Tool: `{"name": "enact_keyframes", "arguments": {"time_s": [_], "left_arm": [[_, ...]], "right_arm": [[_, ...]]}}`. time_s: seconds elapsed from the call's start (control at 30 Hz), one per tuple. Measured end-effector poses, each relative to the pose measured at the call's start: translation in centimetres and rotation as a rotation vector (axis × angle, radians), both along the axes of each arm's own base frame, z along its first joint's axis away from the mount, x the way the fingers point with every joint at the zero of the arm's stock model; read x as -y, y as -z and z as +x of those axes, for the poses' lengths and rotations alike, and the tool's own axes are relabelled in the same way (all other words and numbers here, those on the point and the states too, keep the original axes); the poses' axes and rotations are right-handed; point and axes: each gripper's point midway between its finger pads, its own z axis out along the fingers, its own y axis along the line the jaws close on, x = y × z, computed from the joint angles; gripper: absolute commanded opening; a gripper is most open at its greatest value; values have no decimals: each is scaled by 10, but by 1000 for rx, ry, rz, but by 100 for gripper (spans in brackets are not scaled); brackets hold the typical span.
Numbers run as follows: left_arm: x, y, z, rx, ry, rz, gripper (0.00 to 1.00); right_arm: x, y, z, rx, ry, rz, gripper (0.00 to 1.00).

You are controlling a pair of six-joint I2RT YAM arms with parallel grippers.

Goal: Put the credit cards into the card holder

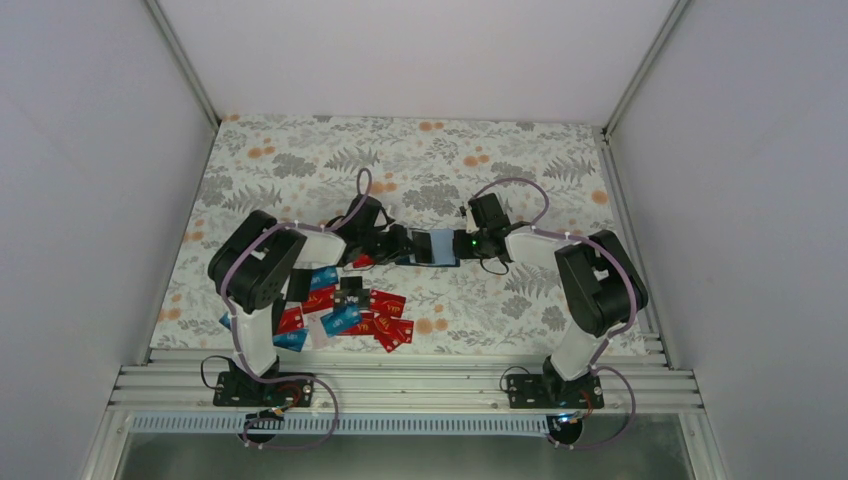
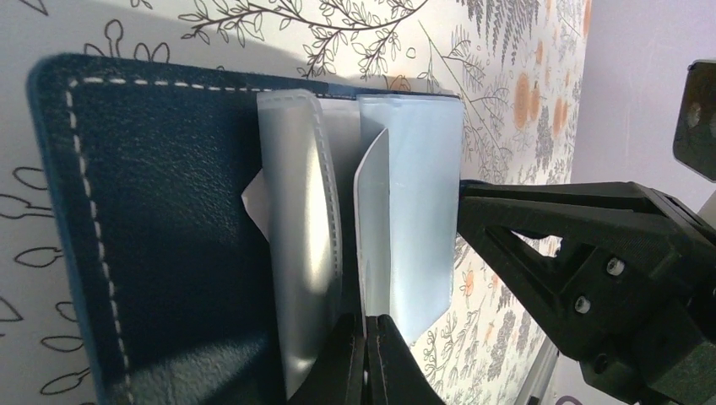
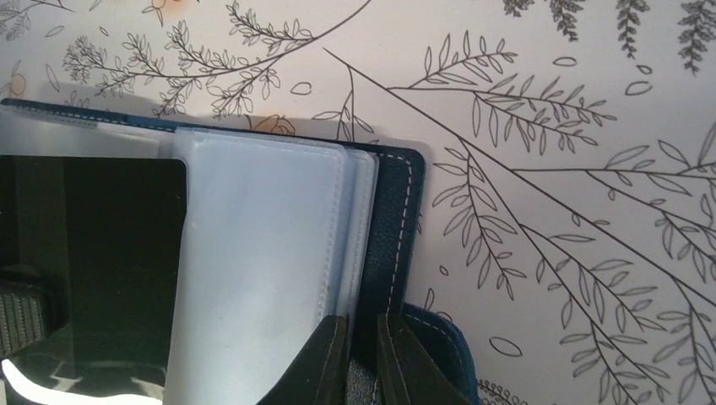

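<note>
The card holder (image 1: 441,247) lies open mid-table, with a navy stitched cover (image 2: 160,245) and pale clear sleeves (image 2: 300,228). My left gripper (image 2: 369,325) is shut on the near edge of a thin leaf (image 2: 374,228) standing edge-on beside the spine. It is a black card. My right gripper (image 3: 363,336) is shut on the opposite navy cover (image 3: 390,245), next to the snap tab (image 3: 439,337). The two grippers face each other across the holder (image 1: 408,246) (image 1: 462,246). Credit cards (image 1: 350,310), red, blue, black and white, lie in a heap near the left arm.
The floral tablecloth (image 1: 300,170) covers the table between white walls. The right arm's black fingers (image 2: 583,270) fill the right of the left wrist view. One red card (image 1: 362,262) lies just beneath the left wrist. A metal rail (image 1: 400,385) runs along the near edge.
</note>
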Motion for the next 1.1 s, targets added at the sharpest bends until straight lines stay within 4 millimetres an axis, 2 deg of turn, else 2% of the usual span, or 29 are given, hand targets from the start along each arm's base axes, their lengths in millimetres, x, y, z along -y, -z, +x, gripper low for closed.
{"name": "enact_keyframes", "arguments": {"time_s": [0.27,0.47,1.1], "left_arm": [[3,6,1,-23,32,-5,2],[9,2,7,-13,68,-5,2],[18,7,9,-31,109,-28,2]], "right_arm": [[-2,0,3,1,-3,5,13],[-2,0,3,0,-4,6,12],[-3,0,3,-4,-7,7,12]]}}
